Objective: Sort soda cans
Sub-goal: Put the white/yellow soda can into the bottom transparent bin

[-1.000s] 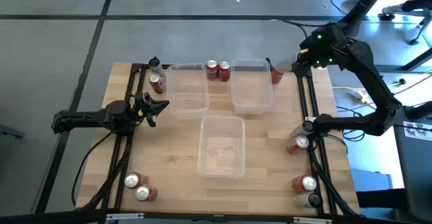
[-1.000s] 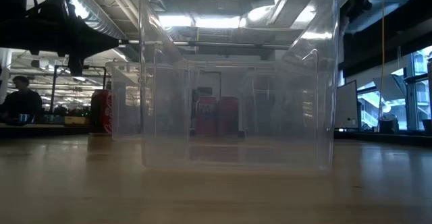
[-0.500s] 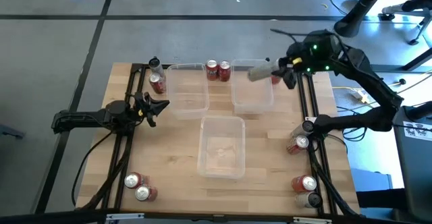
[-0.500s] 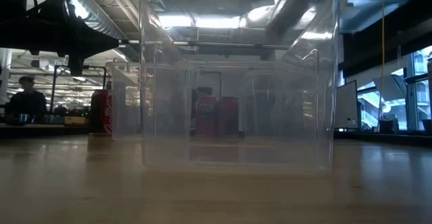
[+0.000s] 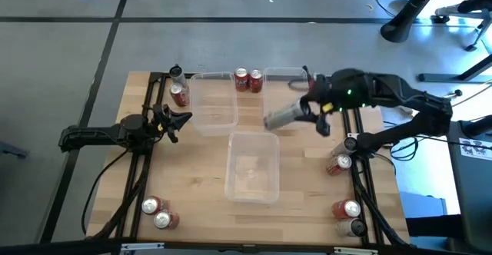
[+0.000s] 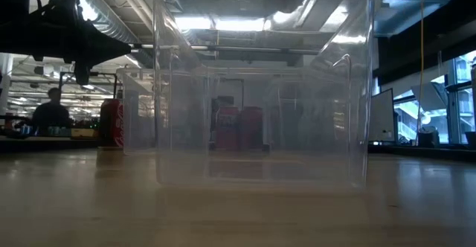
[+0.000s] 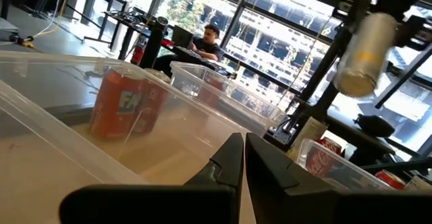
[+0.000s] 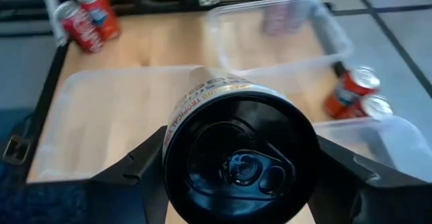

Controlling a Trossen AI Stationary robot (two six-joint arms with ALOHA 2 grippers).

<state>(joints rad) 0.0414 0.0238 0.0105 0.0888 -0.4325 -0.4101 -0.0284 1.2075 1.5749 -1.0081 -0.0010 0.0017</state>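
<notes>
One grey can [image 5: 281, 117] is clamped between the fingers of the right gripper [image 5: 301, 110] and is carried sideways, clear of the table, above the near edge of the far-right bin [image 5: 287, 77]; the wrist view shows the can [image 8: 237, 153] end-on, gripped on its wall from both sides, so that its base stays unobstructed for release. Beyond the fingertips lie the far-left bin [image 5: 213, 101] and the near bin [image 5: 252, 167], none of which is seen to hold a can. It is judged that the can is being transferred toward a bin chosen by colour. The left gripper [image 5: 178, 122] is parked beside the far-left bin with its fingers clenched on nothing. Red cans [image 5: 248, 80] remain between the far bins, and further cans [image 5: 157, 212] at the table corners are not yet sorted.
</notes>
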